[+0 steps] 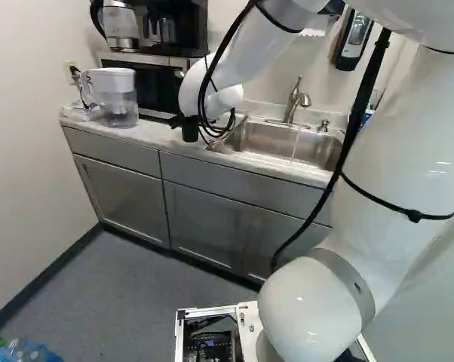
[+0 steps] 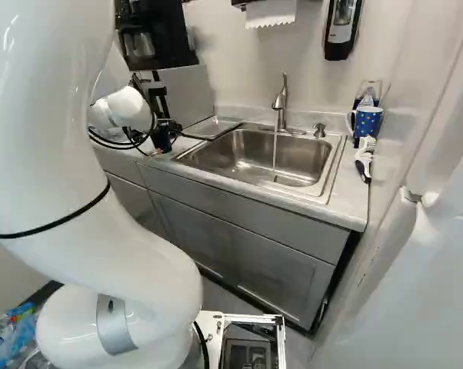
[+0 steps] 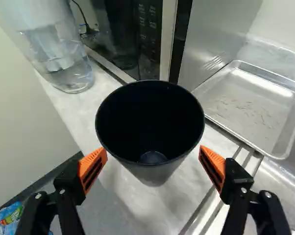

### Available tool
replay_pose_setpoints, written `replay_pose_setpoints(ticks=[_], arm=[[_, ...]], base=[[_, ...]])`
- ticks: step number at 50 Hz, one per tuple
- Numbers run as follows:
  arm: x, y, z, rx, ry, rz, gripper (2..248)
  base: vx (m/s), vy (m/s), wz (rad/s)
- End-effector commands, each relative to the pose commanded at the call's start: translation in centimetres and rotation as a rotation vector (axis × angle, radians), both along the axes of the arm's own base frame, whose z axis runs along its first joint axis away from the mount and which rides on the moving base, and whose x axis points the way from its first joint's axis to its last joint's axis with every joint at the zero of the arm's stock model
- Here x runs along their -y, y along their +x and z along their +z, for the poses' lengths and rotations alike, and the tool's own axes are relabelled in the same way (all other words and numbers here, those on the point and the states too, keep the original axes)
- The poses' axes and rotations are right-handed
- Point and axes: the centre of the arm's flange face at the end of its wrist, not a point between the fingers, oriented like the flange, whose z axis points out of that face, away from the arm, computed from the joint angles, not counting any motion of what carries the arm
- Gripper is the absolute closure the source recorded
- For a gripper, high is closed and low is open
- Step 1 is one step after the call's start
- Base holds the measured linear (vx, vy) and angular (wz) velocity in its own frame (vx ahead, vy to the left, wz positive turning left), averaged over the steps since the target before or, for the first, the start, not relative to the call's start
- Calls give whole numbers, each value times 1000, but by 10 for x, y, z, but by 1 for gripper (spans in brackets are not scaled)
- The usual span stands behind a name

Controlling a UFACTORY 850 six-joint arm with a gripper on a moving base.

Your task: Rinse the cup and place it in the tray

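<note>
Log black tapered cup (image 3: 150, 132) first: upright on countertop (image 3: 179, 198), mouth up, between spread fingers of gripper (image 3: 153, 151). Read as released, straddling cup to ready a grasp from both sides; contact near rim hard to judge. Beyond, note stainless sink (image 2: 239, 154), water (image 2: 274, 150) running from faucet (image 2: 281, 108), presumably for rinsing. Beside sink, note shallow metal tray (image 3: 250, 107), likely placed for short transfer afterward.
</note>
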Motion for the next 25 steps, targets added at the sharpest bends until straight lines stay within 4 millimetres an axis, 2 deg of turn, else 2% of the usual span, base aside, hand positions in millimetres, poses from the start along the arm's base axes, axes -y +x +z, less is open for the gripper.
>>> replay_pose_setpoints(ticks=[25], arm=[[-3,-3,-14,89,34,7,3]], base=[[0,0,0]])
